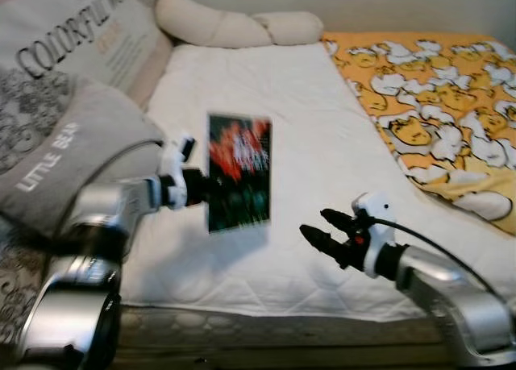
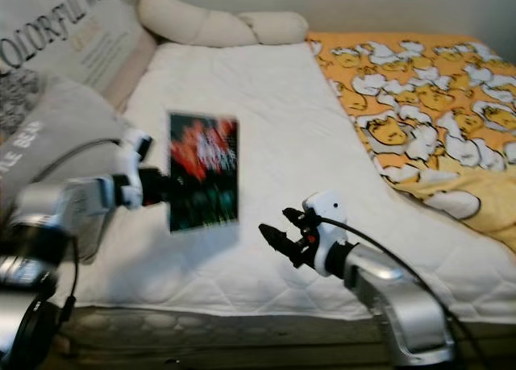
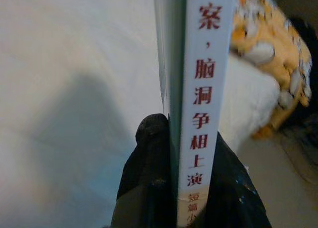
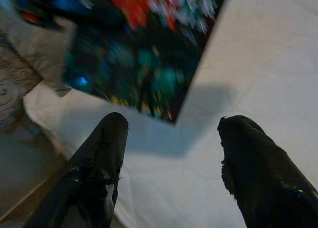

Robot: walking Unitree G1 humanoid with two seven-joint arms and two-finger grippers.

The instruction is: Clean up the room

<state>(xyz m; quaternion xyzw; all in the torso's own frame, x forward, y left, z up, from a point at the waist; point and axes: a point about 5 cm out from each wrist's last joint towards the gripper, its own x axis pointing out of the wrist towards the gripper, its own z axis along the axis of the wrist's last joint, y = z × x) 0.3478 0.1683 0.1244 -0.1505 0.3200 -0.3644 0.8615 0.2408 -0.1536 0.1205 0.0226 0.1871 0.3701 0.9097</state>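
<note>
Left end effector (image 1: 199, 186) pinches the book (image 1: 239, 172) by its edge, holding it upright above the white bed (image 1: 322, 144). Right end effector (image 1: 322, 229) hovers nearby over the mattress, fingers spread, empty.

A home bedroom; a bed (image 1: 322, 144) with white quilted mattress pad fills the frame's middle; printed pillows (image 1: 72, 80) upper left; duck-patterned yellow blanket (image 1: 435, 96) upper right.

A bed (image 1: 322, 249) with a white quilted mattress cover stands against a pale wall (image 1: 403, 3) (lettered grey pillows (image 1: 64, 156) lie at one side), orange cartoon-print blanket (image 1: 435, 96) opposite.
</note>
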